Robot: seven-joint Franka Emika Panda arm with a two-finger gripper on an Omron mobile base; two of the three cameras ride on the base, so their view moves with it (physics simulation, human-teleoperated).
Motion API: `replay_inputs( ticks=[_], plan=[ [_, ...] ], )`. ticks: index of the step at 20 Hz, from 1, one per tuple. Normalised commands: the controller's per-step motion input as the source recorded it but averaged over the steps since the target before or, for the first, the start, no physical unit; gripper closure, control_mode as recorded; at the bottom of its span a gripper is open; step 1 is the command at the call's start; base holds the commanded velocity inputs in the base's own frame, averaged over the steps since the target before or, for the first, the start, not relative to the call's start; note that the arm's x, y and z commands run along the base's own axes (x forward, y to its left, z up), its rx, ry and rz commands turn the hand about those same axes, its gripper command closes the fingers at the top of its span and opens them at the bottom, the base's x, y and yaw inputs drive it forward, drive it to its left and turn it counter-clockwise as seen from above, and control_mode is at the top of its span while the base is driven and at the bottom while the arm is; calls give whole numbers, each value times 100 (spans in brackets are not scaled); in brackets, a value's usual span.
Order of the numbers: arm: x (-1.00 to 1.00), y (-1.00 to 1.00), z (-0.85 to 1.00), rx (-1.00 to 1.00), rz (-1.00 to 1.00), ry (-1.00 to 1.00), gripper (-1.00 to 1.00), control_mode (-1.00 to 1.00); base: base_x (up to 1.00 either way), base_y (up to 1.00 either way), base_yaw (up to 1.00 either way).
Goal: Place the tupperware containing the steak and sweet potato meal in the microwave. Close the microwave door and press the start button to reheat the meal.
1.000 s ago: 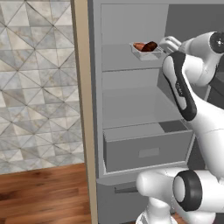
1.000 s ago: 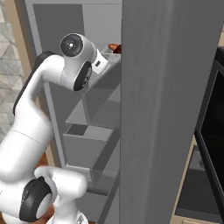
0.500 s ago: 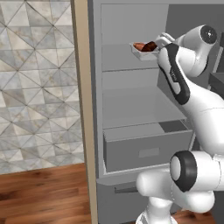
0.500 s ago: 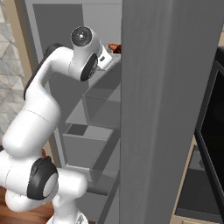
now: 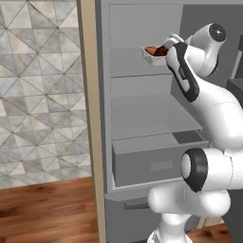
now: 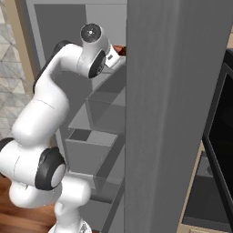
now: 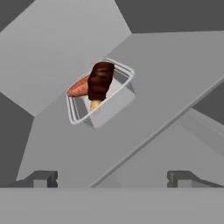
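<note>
Translucent grey-white plastic is what you are looking for: the small shallow rectangular tupperware (image 7: 101, 93) sits on an upper grey shelf (image 5: 128, 66) of the open grey fridge (image 5: 142, 118), and in your hand view it lies ahead of the gripper (image 7: 112, 178), well apart from it. Inside the tray you can see the dark brown lump of steak (image 7: 100, 80) lying across the orange-red sweet potato (image 7: 78, 87), which hides most of that piece; a pale bit under the steak is too small for you to identify. The two dark fingertips (image 7: 43, 178) stand wide apart with nothing between them. From the left base view, you see the tupperware (image 5: 153, 54) partly covered by the white arm's wrist, and the gripper itself is partly visible there. From the right base view, a tall grey panel (image 6: 173, 113) of the fridge blocks most of the shelves, so only a brown sliver of the meal (image 6: 119, 48) shows beside the wrist. At the right edge, a black appliance (image 6: 220, 136) is cut off.
</note>
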Motion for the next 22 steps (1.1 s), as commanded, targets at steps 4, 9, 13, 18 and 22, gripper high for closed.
replay_inputs(
  ticks=[4,9,13,18,22],
  plan=[
    [34,-9,-15,0,0,2,-100,-100,0,0,0],
    [38,-7,-7,1,0,5,-100,-100,0,0,0],
    [41,0,0,2,0,6,-100,-100,0,0,0],
    [43,0,0,1,0,8,-100,-100,0,0,0],
    [45,-3,0,4,0,8,-100,-100,0,0,0]
  ],
)
